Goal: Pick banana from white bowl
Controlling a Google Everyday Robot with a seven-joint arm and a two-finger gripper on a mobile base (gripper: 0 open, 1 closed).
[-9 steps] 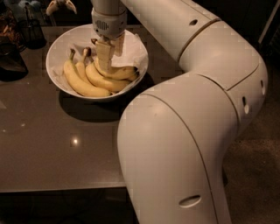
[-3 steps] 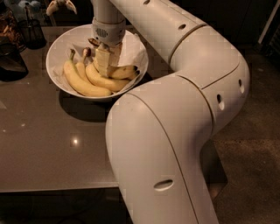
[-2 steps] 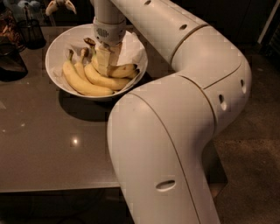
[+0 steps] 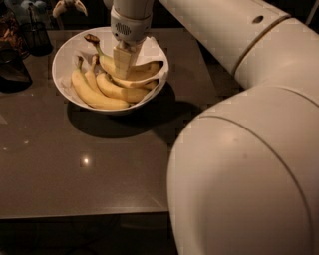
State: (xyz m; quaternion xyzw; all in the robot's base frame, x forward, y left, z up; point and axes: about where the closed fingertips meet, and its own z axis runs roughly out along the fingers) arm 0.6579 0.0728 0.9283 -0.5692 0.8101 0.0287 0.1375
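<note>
The white bowl [image 4: 61, 56] stands at the back left of the dark table, lined with crumpled white paper [image 4: 152, 46]. My gripper [image 4: 122, 63] reaches straight down into the bowl and is shut on the banana [image 4: 144, 69]. Its dark-brown knobby stem end [image 4: 91, 38] points up and to the left, and it is tilted a little above the others. Three more bananas [image 4: 97, 97] lie in the bowl's front part. The held banana's far tip shows against the paper on the right.
My big white arm [image 4: 249, 149] fills the right half of the view and hides that side of the table [image 4: 99, 169]. Dark containers [image 4: 15, 60] stand at the table's back left, with a pale object [image 4: 69, 6] behind the bowl.
The banana in the gripper has risen a little, its brown stem end moving up and left. The arm's elbow has swung and now covers more of the right side.
</note>
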